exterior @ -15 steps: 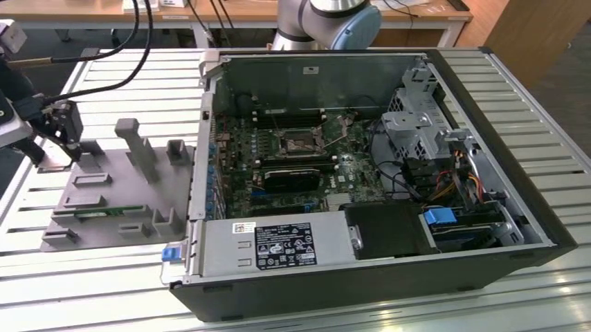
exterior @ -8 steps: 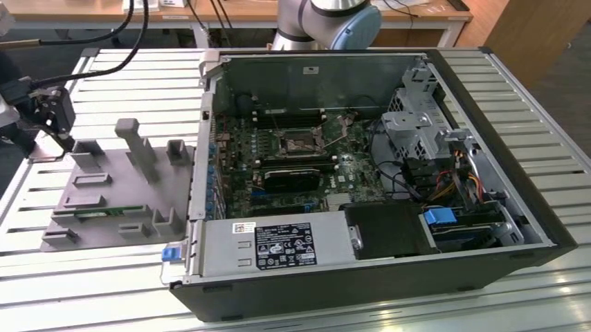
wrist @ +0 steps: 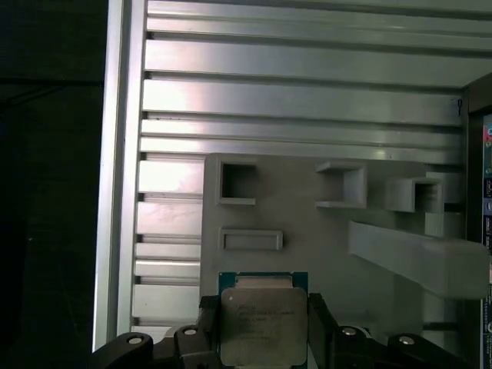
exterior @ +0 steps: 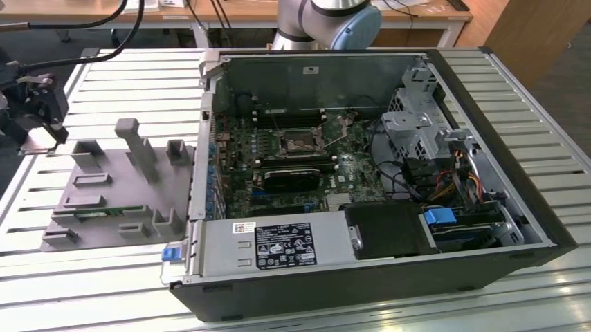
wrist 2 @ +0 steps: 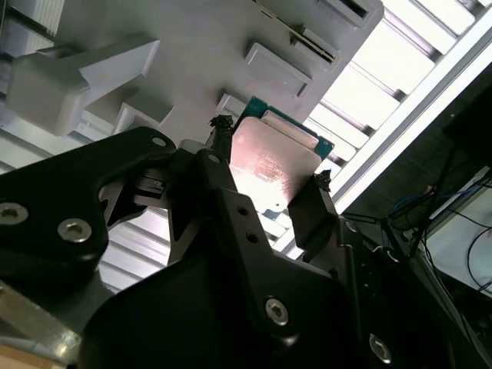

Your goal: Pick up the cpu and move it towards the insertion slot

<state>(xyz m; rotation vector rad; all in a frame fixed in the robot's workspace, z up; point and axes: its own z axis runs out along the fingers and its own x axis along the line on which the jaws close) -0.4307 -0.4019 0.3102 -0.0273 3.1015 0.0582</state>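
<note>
Grip first: the black two-finger gripper is closed narrow on the small flat square cpu with the shiny silver top and thin green rim. One of its fingers sits on each of two opposite edges. I judge it takes the chip by the edges so nothing presses on the metal face or the underside, and the chip lies level for seating. The cpu is in the claw, over the pale grey moulded plastic fixture plate on the slatted aluminium table. You can tell it hangs clear of the plate. Both wrist views give you the grip: the 1st looks square on the top face w/ both held edges, the 2nd looks along the fingers to their tips. For the route, use the exterior view. It has the insertion slot, a square socket w/ silver frame and dark centre, inside the open black computer case, well apart from the arm's head at the exterior view's left, so most of the carry is not yet done, imo.
</note>
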